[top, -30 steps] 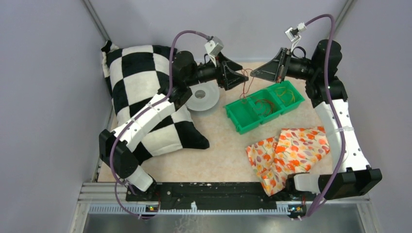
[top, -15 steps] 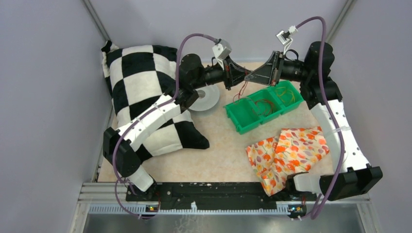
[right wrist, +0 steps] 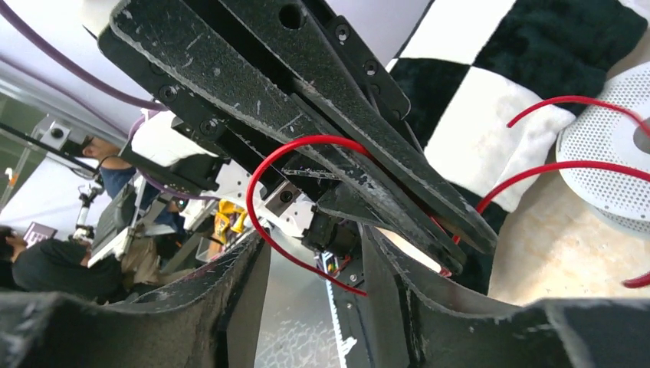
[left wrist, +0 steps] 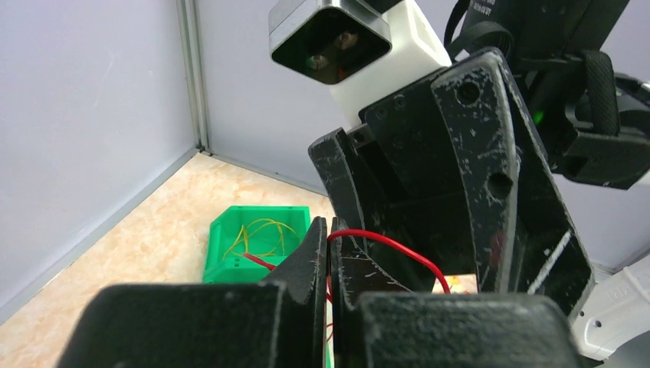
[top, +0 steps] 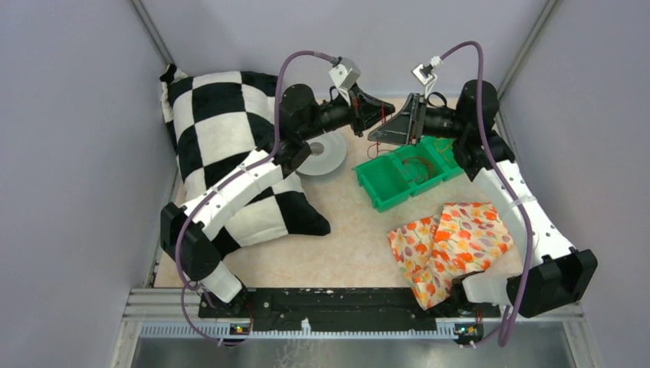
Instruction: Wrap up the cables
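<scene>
**A:** Where are the cables?

**B:** Mostly in the green bin (top: 381,186), far-right part of the table (top: 345,238). Red-brown curls (top: 418,167) lie in the mid compartment. Yellowish loops (left wrist: 257,230) lie in the end compartment, which the right arm partly covers in the top view. All hair-thin and loosely coiled.

**A:** Anything out of the bin?

**B:** Yes, one red wire (left wrist: 387,240). It's glossy and far thinner than a finger. It's lifted above the bin's far edge, betw. the two claws.

**A:** Left claw?

**B:** The left claw (left wrist: 329,230) is clenched on that red wire, fingers pressed together. The wire comes out of the seam and bows over toward the right claw.

**A:** And the right?

**B:** The right claw (right wrist: 314,245) is spread, jaws apart w/ a clear gap. The wire's round loop passes thru that gap, not pinched as far as I can see. The left claw's tips sit right in front of it, and in the top view the two overlap.

**A:** More of the wire?

**B:** In the right wrist view, two more red strands run off right, across the white perforated disc (top: 322,153).

**A:** Other stuff?

**B:** The disc sits just left of the bin, under the left arm. A b/w checkered pillow (top: 215,130) lies along the left side. A floral cloth (top: 448,241) is on the near side of the bin, not touching it.
</scene>
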Robot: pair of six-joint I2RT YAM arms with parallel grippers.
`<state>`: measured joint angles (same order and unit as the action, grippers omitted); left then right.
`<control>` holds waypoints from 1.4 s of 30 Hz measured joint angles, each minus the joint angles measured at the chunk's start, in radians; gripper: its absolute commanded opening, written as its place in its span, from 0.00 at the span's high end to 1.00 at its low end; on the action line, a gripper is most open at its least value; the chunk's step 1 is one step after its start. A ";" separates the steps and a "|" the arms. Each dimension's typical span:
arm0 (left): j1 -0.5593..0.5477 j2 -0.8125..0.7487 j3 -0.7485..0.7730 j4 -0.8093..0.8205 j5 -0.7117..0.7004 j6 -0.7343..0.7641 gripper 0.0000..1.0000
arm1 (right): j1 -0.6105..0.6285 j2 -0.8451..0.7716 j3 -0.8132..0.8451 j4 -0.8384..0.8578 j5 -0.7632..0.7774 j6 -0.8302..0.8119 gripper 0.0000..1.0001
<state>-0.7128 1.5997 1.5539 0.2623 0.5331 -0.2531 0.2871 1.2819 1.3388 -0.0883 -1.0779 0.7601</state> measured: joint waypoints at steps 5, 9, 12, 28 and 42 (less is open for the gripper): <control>0.000 -0.008 0.000 0.000 -0.023 -0.007 1.00 | 0.039 0.000 -0.054 0.116 0.019 0.040 0.51; 0.000 -0.013 0.000 -0.003 -0.069 -0.007 1.00 | 0.069 0.003 -0.090 0.191 0.017 0.077 0.53; 0.000 -0.014 0.004 -0.016 -0.116 0.005 1.00 | 0.106 0.003 -0.127 0.249 0.003 0.095 0.55; 0.105 -0.013 0.051 -0.102 -0.193 0.069 1.00 | 0.262 -0.150 -0.312 0.429 -0.122 0.156 0.60; 0.192 -0.003 0.076 -0.072 -0.236 0.035 1.00 | 0.274 -0.247 -0.296 0.115 -0.148 -0.040 0.80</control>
<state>-0.5213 1.5967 1.6295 0.1902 0.2974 -0.2176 0.5613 1.0351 1.0424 0.0269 -1.2259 0.7200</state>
